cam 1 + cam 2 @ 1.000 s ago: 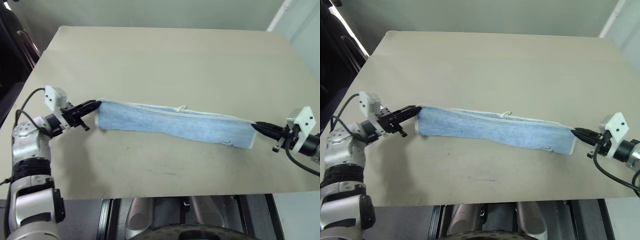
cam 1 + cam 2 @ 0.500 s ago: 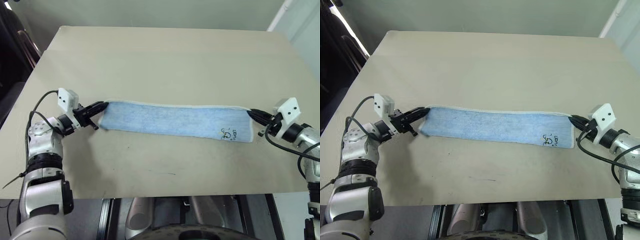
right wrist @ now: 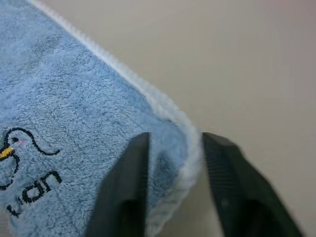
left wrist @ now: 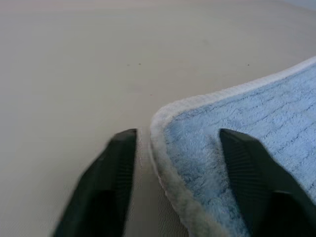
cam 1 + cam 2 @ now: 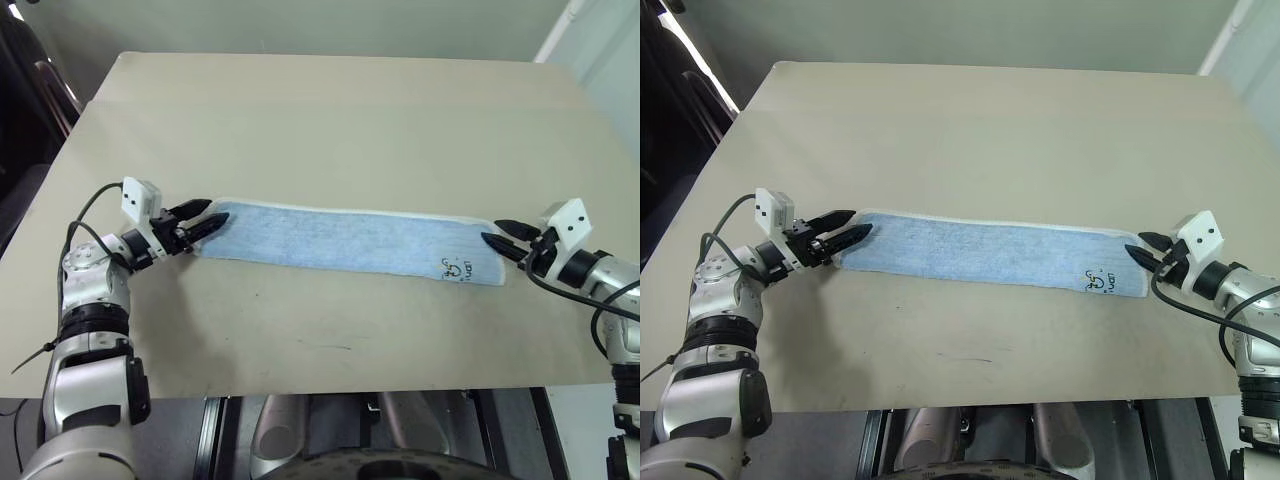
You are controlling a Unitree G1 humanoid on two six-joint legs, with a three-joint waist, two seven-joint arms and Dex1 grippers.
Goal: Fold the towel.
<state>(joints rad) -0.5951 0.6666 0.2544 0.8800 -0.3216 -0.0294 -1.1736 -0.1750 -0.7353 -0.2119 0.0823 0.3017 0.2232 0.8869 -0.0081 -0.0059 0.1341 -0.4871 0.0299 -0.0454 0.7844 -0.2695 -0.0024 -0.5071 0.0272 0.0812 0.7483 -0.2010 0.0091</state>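
A: What is sitting nearest the front edge of the desk point(image 5: 330, 370)?

B: Only bare beige surface. A little further in, the towel point(image 5: 340, 238) is lying flat as a long, narrow, light blue strip, running across the desk from the robot's left to its right. Its whitish hem is showing along the far long edge.

A: And the left gripper point(image 5: 207, 217)?

B: It is hovering at the towel's left end with its fingers point(image 4: 111, 182) spread apart. In the left wrist view the rounded corner of the towel is lying between the two fingers, one finger over the blue cloth and the other over bare desk beside the hem. Nothing is being pinched.

A: The right gripper point(image 5: 1147, 248)?

B: It is sitting at the towel's right end, its fingers point(image 3: 129, 192) parted as well. In the right wrist view the hemmed corner is lying between them, unclamped, and the dark embroidered mark point(image 5: 458, 268) is showing on the cloth close to that corner.

A: Is the towel lifted anywhere?

B: No, it is resting on the desk along its whole length.

A: Beyond the towel?

B: The desk is stretching away toward a pale wall.
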